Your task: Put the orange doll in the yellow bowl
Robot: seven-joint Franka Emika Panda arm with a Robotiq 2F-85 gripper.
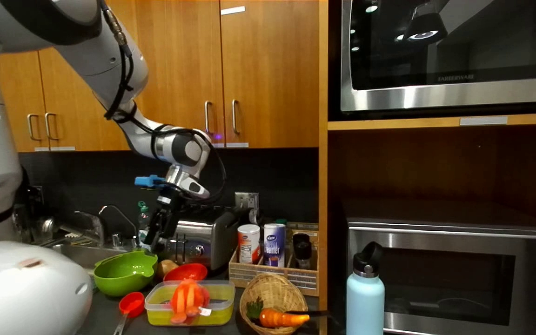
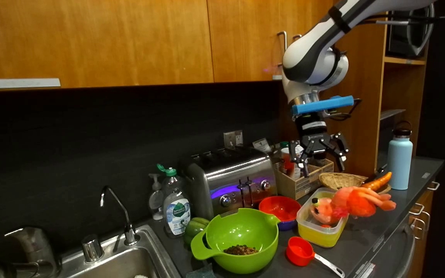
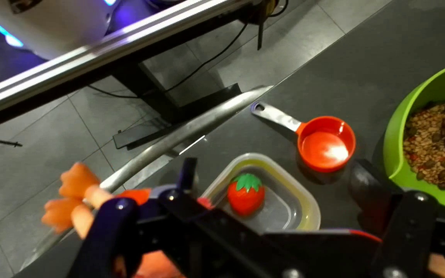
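Note:
The orange doll [image 1: 186,298] lies across the yellow bowl [image 1: 219,308]. In an exterior view the doll's [image 2: 355,202] head is inside the bowl [image 2: 319,236], and its body and legs hang out over the rim. My gripper [image 2: 323,166] is open and empty, above and apart from both; it also shows in an exterior view [image 1: 158,237]. In the wrist view the gripper [image 3: 276,173] fingers are spread wide with nothing between them. The doll's legs [image 3: 75,193] show at left; its body is mostly hidden behind a finger. The bowl [image 3: 312,204] is partly hidden too.
A toy strawberry [image 3: 245,195] lies in the yellow bowl. Around it are a red measuring cup [image 2: 299,251], a green bowl [image 2: 245,231], a red bowl [image 2: 280,208] and a wicker basket [image 1: 275,288] with a carrot [image 1: 282,318]. A toaster [image 2: 230,177] and wooden box [image 1: 272,277] stand behind.

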